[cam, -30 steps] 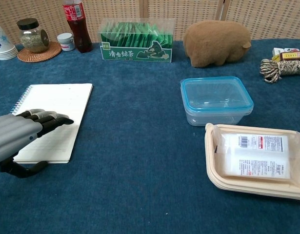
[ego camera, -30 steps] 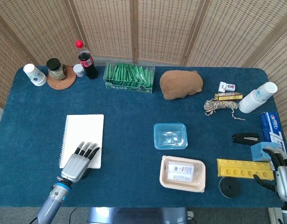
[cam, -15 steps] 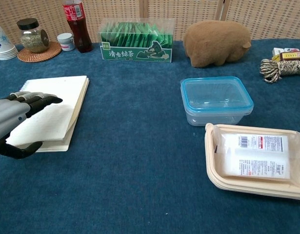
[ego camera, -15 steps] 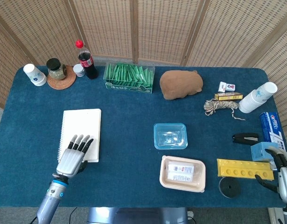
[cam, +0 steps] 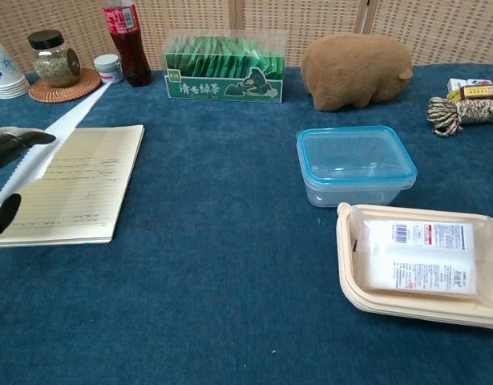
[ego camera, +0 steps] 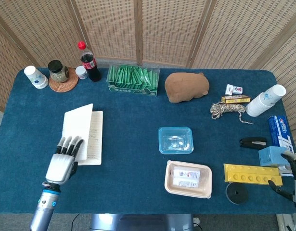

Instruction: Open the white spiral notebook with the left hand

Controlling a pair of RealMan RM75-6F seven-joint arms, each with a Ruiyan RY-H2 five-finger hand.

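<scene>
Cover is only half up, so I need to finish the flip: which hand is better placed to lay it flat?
Left. The left hand holds the raised cover of the notebook, with the lined page showing. The right hand sits at the table's far right edge, well away from it.

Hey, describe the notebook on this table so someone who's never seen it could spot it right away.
On the blue table, look to the left half, below the wicker coaster. The white spiral notebook lies there, its cover lifted by the left hand. It is the only thing showing lined, handwritten pages.
</scene>
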